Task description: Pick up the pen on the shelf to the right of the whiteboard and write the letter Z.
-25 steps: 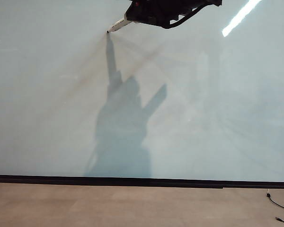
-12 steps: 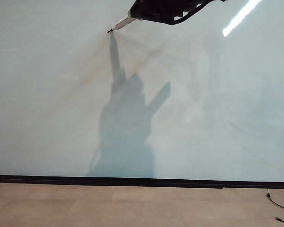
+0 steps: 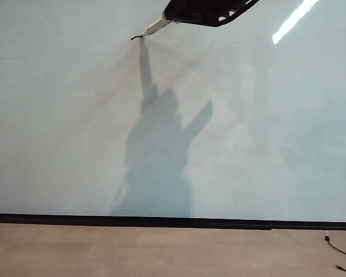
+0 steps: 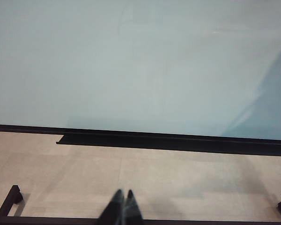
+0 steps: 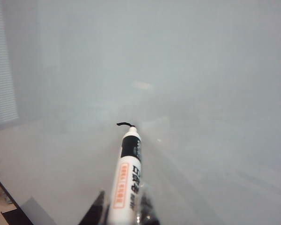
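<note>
Right gripper (image 5: 124,213): mine, clamped on the pen (image 5: 126,180), tip on whiteboard (image 3: 248,144) top centre, short black stroke (image 3: 136,37). Left gripper (image 4: 122,208): closed, empty, low.

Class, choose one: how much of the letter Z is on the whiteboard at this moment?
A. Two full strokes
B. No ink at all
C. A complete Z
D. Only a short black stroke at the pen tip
D: a short black mark sits at the tip of the pen held by the right gripper high on the whiteboard, and nothing else is drawn.
</note>
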You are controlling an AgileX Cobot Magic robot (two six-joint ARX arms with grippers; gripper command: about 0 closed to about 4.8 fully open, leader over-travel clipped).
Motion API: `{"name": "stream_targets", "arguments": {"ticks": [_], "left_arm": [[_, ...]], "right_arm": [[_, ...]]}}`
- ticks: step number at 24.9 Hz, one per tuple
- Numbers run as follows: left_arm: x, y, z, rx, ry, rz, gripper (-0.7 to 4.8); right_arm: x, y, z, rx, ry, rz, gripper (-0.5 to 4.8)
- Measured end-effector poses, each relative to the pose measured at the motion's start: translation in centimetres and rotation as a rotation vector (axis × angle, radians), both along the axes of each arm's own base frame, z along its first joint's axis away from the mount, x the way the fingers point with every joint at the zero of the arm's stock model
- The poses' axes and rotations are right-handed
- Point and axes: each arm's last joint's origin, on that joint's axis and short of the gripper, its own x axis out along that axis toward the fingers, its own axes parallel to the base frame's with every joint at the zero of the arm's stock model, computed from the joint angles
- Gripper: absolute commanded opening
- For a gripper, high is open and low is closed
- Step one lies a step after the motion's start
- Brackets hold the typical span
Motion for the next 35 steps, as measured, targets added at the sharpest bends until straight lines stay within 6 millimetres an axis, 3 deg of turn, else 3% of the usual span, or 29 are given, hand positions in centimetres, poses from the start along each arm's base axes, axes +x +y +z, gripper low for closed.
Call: {"name": "stream_targets", "arguments": {"ticks": [22,28,35], "left_arm": [[0.0,0.0,0.0,0.0,-0.001,0.0,-0.05],[0.0,0.0,0.0,0.0,-0.001,0.0,-0.05],[0.0,0.0,0.0,0.0,-0.001,0.0,-0.04]], "right_arm": [[-1.6,-3.7,-0.4,0.007,-0.001,-0.111,-0.09],[-1.8,-3.4,-0.4,0.004,-0.002,-0.077,-0.09],[-4.0,-0.2,-0.8,-0.021,0.009,0.035,-0.09]]}}
